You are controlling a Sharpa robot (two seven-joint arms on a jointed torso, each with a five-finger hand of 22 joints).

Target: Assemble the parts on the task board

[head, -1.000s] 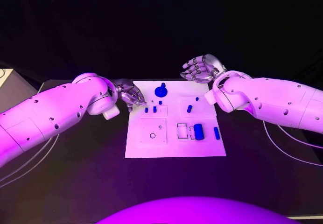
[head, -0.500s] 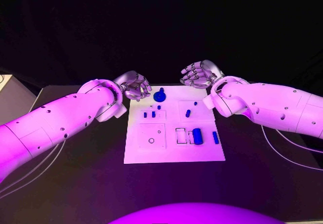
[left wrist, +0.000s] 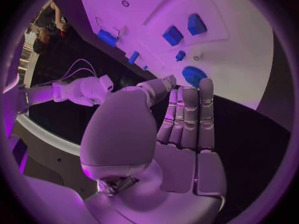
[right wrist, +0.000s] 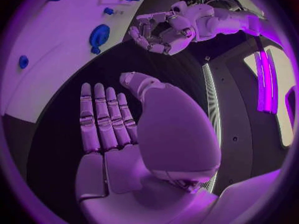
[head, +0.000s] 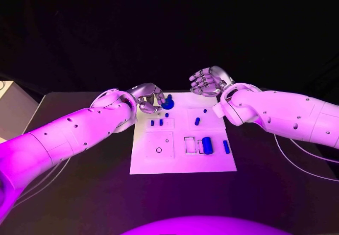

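The white task board (head: 183,164) lies in the middle of the black table. A round blue part (head: 168,103) sits near its far left corner. My left hand (head: 150,100) hovers beside that part and holds nothing. In the left wrist view its fingers (left wrist: 190,114) are straight, their tips just short of the round part (left wrist: 194,76). My right hand (head: 208,81) is raised over the board's far edge, empty, with its fingers (right wrist: 102,117) stretched out. Two small blue pegs (head: 156,123), a blue block (head: 207,145) and a blue bar (head: 226,146) lie on the board.
More small blue pieces (head: 197,121) dot the board's far right quarter. The right wrist view shows my left hand (right wrist: 162,32) by the round part (right wrist: 98,36) on the board (right wrist: 44,30). A pale box (head: 6,88) stands at the table's far left.
My left hand has moved from above the board's left edge by the pegs to the far left corner, beside the round part. The right hand has hardly moved. The camera has shifted.
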